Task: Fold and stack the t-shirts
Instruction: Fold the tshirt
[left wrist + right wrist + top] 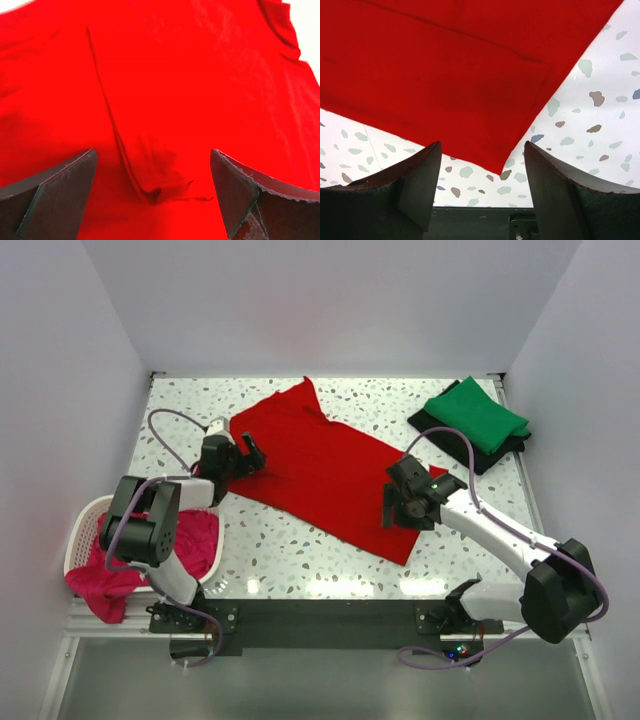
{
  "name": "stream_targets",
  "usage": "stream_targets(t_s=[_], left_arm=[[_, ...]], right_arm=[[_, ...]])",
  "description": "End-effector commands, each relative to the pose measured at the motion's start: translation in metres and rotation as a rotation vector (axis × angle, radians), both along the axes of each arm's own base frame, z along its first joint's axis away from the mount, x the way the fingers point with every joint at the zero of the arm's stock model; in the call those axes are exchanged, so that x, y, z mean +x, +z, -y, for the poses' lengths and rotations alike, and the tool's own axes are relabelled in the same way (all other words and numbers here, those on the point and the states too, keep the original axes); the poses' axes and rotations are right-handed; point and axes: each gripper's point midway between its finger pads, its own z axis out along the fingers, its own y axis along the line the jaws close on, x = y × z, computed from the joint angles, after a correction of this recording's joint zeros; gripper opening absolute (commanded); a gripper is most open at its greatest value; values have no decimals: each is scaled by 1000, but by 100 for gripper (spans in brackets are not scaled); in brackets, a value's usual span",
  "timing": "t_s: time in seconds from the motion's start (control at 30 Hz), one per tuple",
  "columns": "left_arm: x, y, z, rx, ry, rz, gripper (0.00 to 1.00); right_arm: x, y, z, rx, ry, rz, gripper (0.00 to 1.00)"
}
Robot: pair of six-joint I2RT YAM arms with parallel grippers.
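Observation:
The red t-shirt (320, 465) lies spread diagonally across the table's middle. My left gripper (247, 456) is open over the shirt's left edge. In the left wrist view the gripper (152, 200) hangs over red cloth (190, 85) with a dark crease between the jaws. My right gripper (400, 506) is open at the shirt's near right end. In the right wrist view the gripper (482, 192) straddles the shirt's near corner (495, 155) from just above. A folded green t-shirt (476, 412) lies on a black t-shirt (492, 454) at the back right. A magenta-pink t-shirt (115, 580) spills out of the basket.
A white lattice basket (82, 525) stands at the near left, beside the left arm's base. White walls close the table on three sides. The dark mounting rail (320, 615) runs along the near edge. Speckled tabletop (300, 555) shows between the red shirt and the rail.

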Motion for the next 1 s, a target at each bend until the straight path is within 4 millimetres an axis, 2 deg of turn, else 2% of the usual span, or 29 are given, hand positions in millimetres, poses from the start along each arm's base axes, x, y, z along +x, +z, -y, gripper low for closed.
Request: stream_targets(t_s=[0.0, 0.4, 0.67, 0.8, 0.97], left_arm=[[21, 15, 12, -48, -40, 65, 100], [30, 12, 19, -76, -55, 73, 100], [30, 20, 24, -92, -72, 90, 99], [32, 15, 28, -103, -84, 80, 99], [35, 19, 34, -125, -98, 95, 99]], right_arm=[[16, 9, -7, 11, 23, 61, 71], [18, 10, -8, 11, 32, 71, 72], [19, 7, -9, 8, 35, 67, 72], [20, 6, -11, 9, 44, 63, 72], [20, 5, -9, 8, 42, 66, 72]])
